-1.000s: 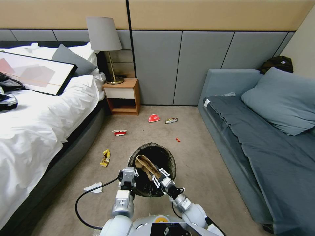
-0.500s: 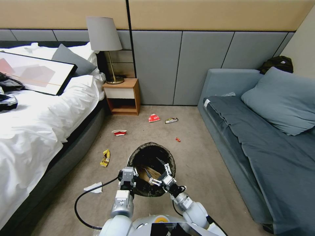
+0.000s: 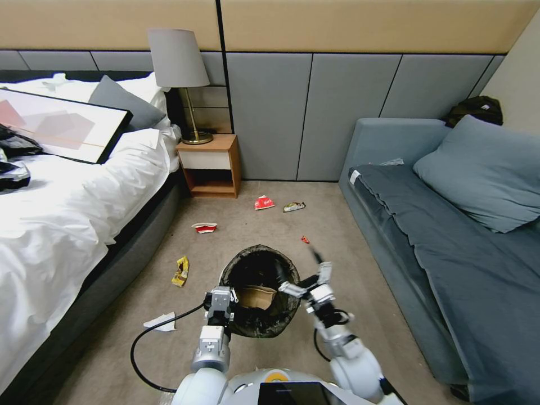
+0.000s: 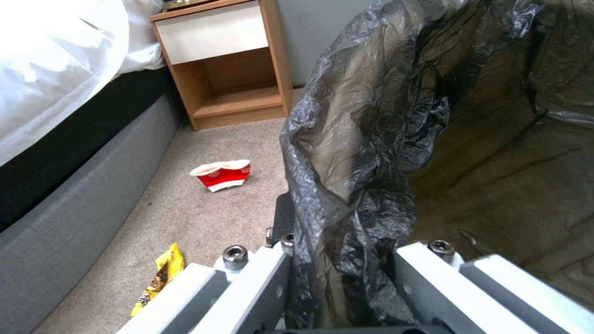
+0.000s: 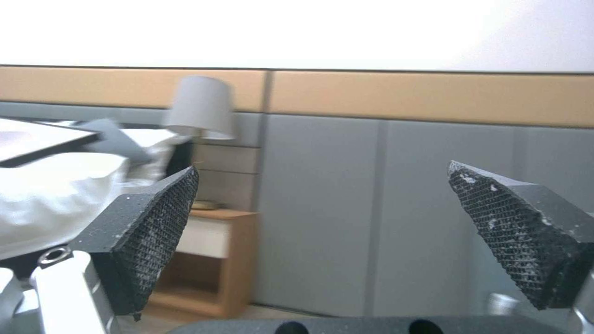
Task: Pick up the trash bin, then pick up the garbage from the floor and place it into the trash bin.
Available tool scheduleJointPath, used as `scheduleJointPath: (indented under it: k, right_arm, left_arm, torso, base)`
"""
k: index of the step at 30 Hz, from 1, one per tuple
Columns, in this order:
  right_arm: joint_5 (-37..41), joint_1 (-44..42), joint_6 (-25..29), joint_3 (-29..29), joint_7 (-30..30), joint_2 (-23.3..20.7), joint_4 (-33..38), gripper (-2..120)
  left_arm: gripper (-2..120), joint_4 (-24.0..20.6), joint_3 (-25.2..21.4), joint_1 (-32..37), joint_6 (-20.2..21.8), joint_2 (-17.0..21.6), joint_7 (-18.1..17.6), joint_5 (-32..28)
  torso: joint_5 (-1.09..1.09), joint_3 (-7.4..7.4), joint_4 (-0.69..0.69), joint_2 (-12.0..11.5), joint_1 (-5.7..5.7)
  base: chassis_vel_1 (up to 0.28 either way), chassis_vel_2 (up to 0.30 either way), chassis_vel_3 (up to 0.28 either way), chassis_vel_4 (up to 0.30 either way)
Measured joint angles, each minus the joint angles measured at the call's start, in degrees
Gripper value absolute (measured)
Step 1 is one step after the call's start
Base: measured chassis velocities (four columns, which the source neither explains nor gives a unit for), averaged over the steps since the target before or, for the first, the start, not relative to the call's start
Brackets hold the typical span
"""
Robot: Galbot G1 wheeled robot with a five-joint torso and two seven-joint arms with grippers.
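Carpeted floor (image 3: 349, 270) between bed and sofa carries scattered garbage (image 3: 205, 227). Left gripper (image 3: 220, 301) fingers clamp the trash bin (image 3: 260, 264) rim; right gripper (image 3: 304, 275) hovers beside it, fingers apart.

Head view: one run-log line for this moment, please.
left gripper: shut on trash bin rim | right gripper: open, beside bin | tan piece: in bin

A wooden nightstand (image 3: 210, 165) stands against the grey panelled wall (image 3: 315, 112). On it sits a brass lamp with a grey shade (image 3: 179, 62). To its left lies the white-sheeted bed (image 3: 67, 208), bearing a framed picture (image 3: 59, 125) and a grey pillow (image 3: 126, 101). Well to its right is a blue-grey sofa (image 3: 427, 247) with a cushion (image 3: 478, 171)
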Motion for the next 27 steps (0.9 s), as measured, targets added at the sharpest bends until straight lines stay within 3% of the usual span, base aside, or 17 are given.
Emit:
scheduleJointPath:
  k: [13,27]
  right_arm:
    - [1.4,0.2,2.5,3.8,2.1,2.2,-8.9,100]
    - [2.8,1.5,2.5,4.0,1.8,2.2,-9.8,100]
  left_arm:
    - [1,-1.4,-0.9,0.4,0.0,0.4,0.0,-0.5]
    - [1,-1.9,-0.9,0.7,0.0,0.0,0.0,-0.3]
  torso:
    - [0.01,0.0,0.01,0.0,0.0]
    - [0.01,0.0,0.01,0.0,0.0]
  base:
    - [0.0,0.0,0.0,0.0]
    - [-0.011,0.009,0.007,-0.009]
